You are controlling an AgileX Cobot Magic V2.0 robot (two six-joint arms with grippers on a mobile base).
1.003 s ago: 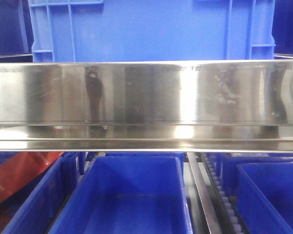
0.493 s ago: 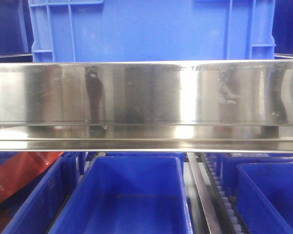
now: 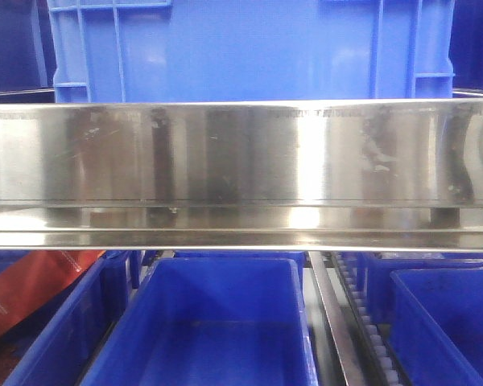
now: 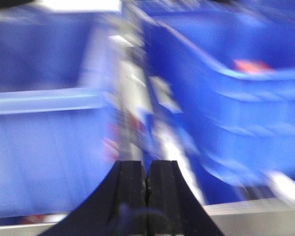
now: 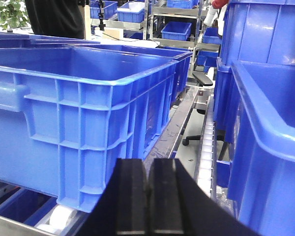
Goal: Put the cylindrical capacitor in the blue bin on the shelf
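Observation:
The cylindrical capacitor shows in no view. The shelf's shiny scuffed steel rail [image 3: 241, 161] runs across the front view, with a tall blue bin [image 3: 249, 48] above it and an open, empty-looking blue bin [image 3: 217, 322] below it. My left gripper [image 4: 147, 164] has its black jaws pressed together, with nothing visible between them; it faces a gap between two blue bins, and that view is heavily blurred. My right gripper [image 5: 148, 162] is also shut, with nothing visible in it, and points along a steel lane [image 5: 184, 118] between blue bins. Neither gripper shows in the front view.
A large blue bin [image 5: 78, 113] stands left of my right gripper and another [image 5: 270, 137] stands right of it. White roller tracks [image 5: 205, 147] run between lanes and also show in the front view [image 3: 370, 330]. A red object [image 3: 24, 289] lies at lower left. More bins stand behind.
A dark reflection on the left part of the steel rail has faded away. The bins and the rail have not moved.

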